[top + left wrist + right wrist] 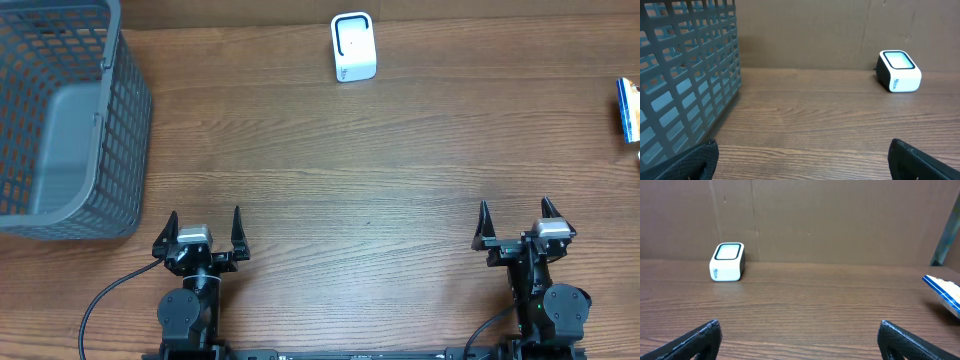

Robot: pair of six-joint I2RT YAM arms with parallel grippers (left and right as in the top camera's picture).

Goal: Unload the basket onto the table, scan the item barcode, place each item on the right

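A white barcode scanner point(353, 47) with a black-rimmed window stands at the far middle of the table; it also shows in the left wrist view point(898, 71) and the right wrist view point(727, 262). The item point(628, 110), a blue and white package, lies at the right edge, partly cut off, and shows in the right wrist view point(945, 293). My left gripper point(205, 229) stands open near the front left, nothing between its fingers point(692, 162). At the front right my right gripper point(518, 221) is open and empty too, well short of the item.
A grey plastic mesh basket point(62, 120) fills the table's far left corner, just ahead and left of the left gripper point(802, 160). A brown cardboard wall point(840, 220) closes the back of the wooden table.
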